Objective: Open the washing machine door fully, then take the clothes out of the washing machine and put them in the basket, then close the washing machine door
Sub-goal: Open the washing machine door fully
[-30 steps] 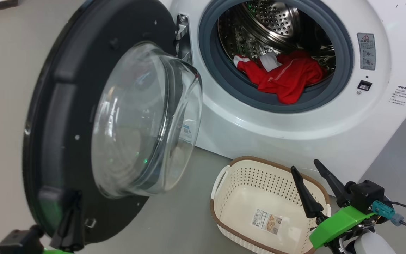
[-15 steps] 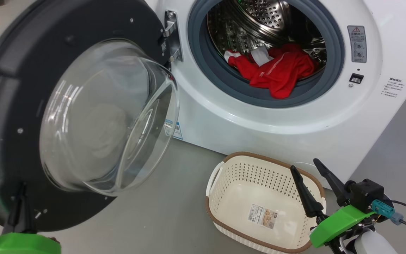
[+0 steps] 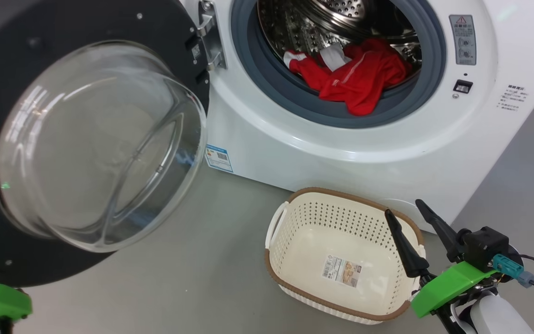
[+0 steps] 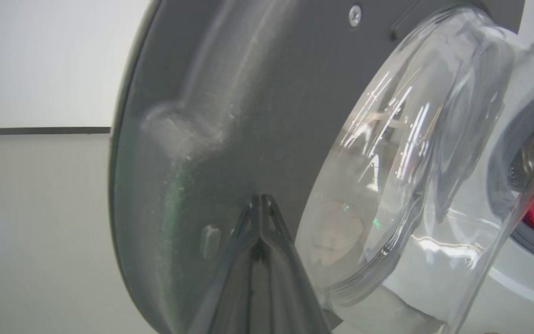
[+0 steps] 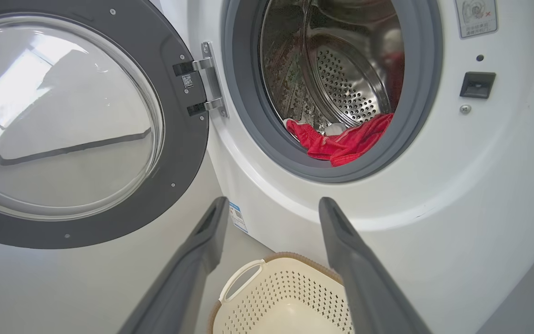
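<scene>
Head view, bottom right, closest to us: the right gripper (image 3: 402, 207), two long dark fingers spread wide with nothing between them, poised at the right end of the small cream-white perforated plastic basket (image 3: 295, 232). That basket, with its brown woven-look rim and white side handles, sits on the smooth grey floor (image 3: 211, 269) just in front of the machine, a paper sticker (image 3: 341, 271) flat on its bottom. Over to the left wrist view: the left gripper (image 4: 261, 199) has its fingers pinched into one point, clamped on nothing I can see, tip right up at the dull dark inner face of the large round washing machine door (image 4: 230, 93). Touching or a whisker off, can't tell. The door hangs swung out wide to the left on its silver metal hinge (image 3: 206, 37), with the bulging clear glass bowl window (image 3: 95, 144) sticking out toward the camera. Behind it is the big white front-loading washing machine (image 3: 341, 153), a small blue label (image 3: 218, 157) low on its front and its mouth open. Deeper in sits the grey rubber gasket (image 3: 267, 88), and the bright red clothes (image 3: 359, 79) with white trim are heaped low in the perforated steel drum (image 3: 355, 9). One red fold spills onto the gasket's lower lip, and a strip of white fabric (image 3: 334, 55) pokes up from the pile.
</scene>
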Robot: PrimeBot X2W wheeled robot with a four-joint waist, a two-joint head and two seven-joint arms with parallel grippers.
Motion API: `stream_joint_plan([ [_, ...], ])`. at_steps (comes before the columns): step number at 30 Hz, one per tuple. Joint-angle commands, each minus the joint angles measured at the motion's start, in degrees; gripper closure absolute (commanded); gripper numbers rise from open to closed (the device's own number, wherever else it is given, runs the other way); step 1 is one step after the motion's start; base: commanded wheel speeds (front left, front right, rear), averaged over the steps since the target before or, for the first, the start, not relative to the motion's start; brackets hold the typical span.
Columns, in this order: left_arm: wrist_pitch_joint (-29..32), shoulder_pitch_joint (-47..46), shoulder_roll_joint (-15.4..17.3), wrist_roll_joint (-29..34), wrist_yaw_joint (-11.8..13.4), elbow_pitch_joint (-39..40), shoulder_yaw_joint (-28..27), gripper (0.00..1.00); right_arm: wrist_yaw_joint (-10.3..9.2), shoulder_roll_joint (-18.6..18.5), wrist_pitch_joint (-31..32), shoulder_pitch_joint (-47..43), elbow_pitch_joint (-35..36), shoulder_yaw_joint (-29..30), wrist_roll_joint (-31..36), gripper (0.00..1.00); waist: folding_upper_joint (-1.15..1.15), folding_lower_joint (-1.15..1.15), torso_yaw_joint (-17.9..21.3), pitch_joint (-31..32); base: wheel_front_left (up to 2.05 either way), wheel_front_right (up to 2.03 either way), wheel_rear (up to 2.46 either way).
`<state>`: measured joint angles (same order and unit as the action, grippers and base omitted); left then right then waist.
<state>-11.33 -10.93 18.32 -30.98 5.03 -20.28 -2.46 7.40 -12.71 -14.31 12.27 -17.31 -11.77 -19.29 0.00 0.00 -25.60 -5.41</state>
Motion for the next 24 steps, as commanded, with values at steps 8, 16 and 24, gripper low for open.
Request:
stream_joint_plan([
  [8,-2.6,-8.7,5.9,-0.1,-1.3,-9.2,-4.7,1.00,0.09,-0.9,-0.7,1.8,1.2,-1.2,1.3,0.00,0.00,0.00,1.2,-1.4,0.00,0.00,0.00],
  [16,-3.6,-15.1,7.8,1.4,-3.7,-19.0,-5.5,1.00,0.09,-1.4,-0.7,2.5,1.3,-1.4,1.3,0.00,0.00,0.00,1.6,-2.3,0.00,0.00,0.00],
  [24,-3.6,-17.5,7.4,3.7,-4.9,-21.4,-7.9,1.00,0.09,-1.4,-0.7,2.7,1.2,-1.5,1.3,0.00,0.00,0.00,1.6,-2.4,0.00,0.00,0.00],
])
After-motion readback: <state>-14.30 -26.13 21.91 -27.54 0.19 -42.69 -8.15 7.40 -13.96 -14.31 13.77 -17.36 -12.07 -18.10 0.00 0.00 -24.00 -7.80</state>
